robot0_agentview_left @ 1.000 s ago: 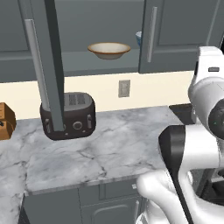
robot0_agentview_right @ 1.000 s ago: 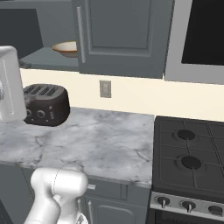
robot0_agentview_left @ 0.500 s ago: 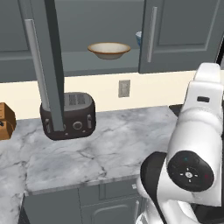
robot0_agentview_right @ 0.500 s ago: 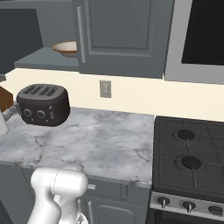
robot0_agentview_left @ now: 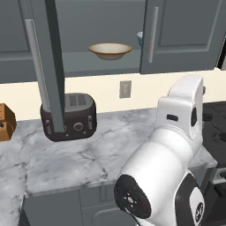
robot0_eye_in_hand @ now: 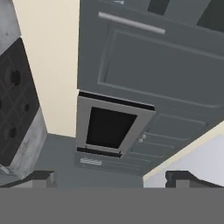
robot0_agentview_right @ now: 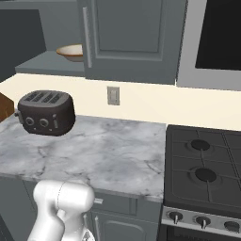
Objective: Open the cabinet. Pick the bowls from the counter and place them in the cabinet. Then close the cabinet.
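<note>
The cabinet [robot0_agentview_left: 185,31] has its left door [robot0_agentview_left: 50,66] swung wide open and its right door [robot0_agentview_right: 132,37] shut. On its grey shelf sits the cream bowl [robot0_agentview_left: 110,50], also seen from the other side as the cream bowl [robot0_agentview_right: 70,52]. A sliver of the white and blue bowl [robot0_agentview_left: 139,39] peeks out from behind the shut door. The marble counter [robot0_agentview_left: 110,145] carries no bowl. My gripper [robot0_eye_in_hand: 111,178] is open with nothing between its fingertips [robot0_eye_in_hand: 41,177]. It faces the shut door's bar handle [robot0_eye_in_hand: 131,22] from a distance, in a view rolled sideways.
A black toaster [robot0_agentview_left: 68,117] stands at the back left of the counter [robot0_agentview_right: 117,150], with a brown box [robot0_agentview_left: 4,123] further left. A gas stove [robot0_agentview_right: 207,174] adjoins the counter's right end, under a microwave [robot0_agentview_right: 216,37]. My white arm [robot0_agentview_left: 176,145] bulks over the counter's right front.
My arm has swung back from the cabinet and folded low over the counter's right end. It left the right base view's left edge. The bowls and doors have not moved.
</note>
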